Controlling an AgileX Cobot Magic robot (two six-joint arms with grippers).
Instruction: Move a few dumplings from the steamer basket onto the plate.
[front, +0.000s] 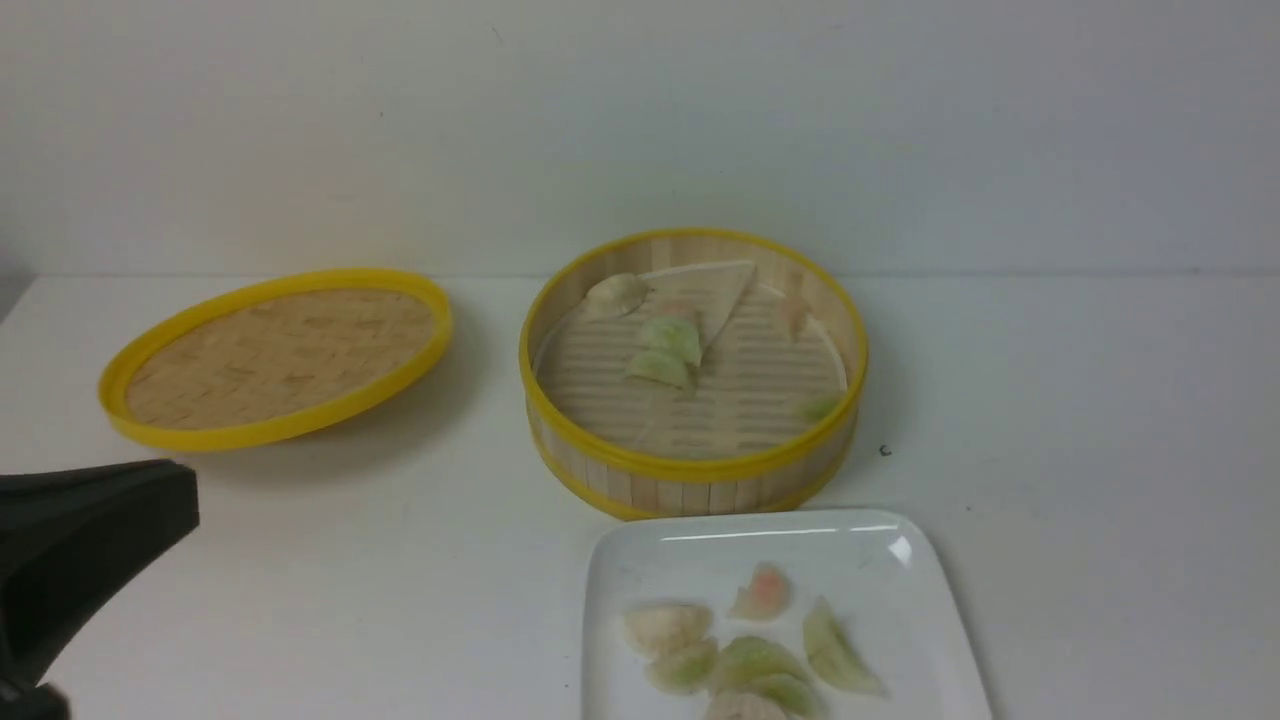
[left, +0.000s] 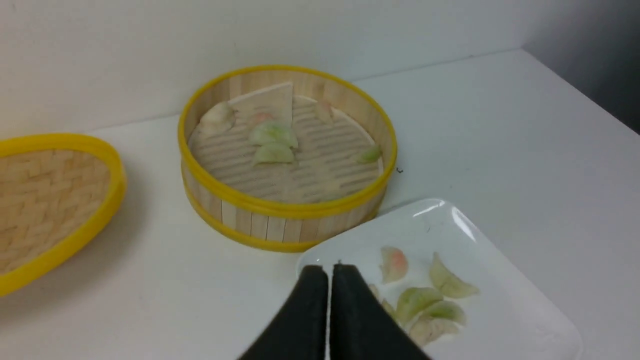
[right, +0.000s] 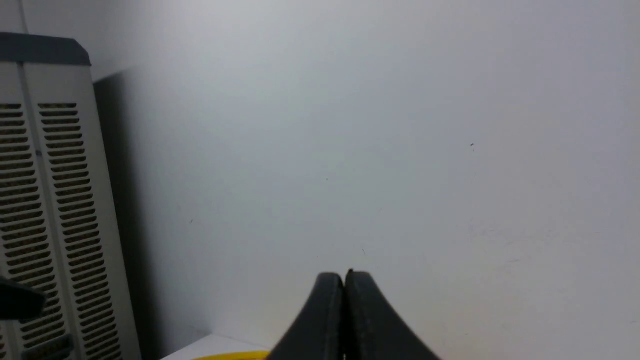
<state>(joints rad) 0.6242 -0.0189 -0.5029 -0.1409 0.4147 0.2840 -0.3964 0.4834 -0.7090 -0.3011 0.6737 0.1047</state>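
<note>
Judging by looks, the dumplings (front: 665, 350) are light, soft and slick-skinned, and likely to tear. They are best pinched gently across the plump middle, not the thin crimped edge.

Five or so lie inside the steamer basket (front: 690, 470): two green near its centre, one pale at its far-left wall, and the others toward its right side. More sit on the plate (front: 620, 560), just on the robot's side of the basket.

Left gripper (left: 329, 270): jaws pressed together, empty, left of the basket and nearer the robot.

Right gripper (right: 344, 277): likewise closed, empty, facing the wall.

No brand, label or legible writing seen.

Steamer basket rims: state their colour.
Yellow, top and bottom of the steamer basket; clearest in the left wrist view.
</note>
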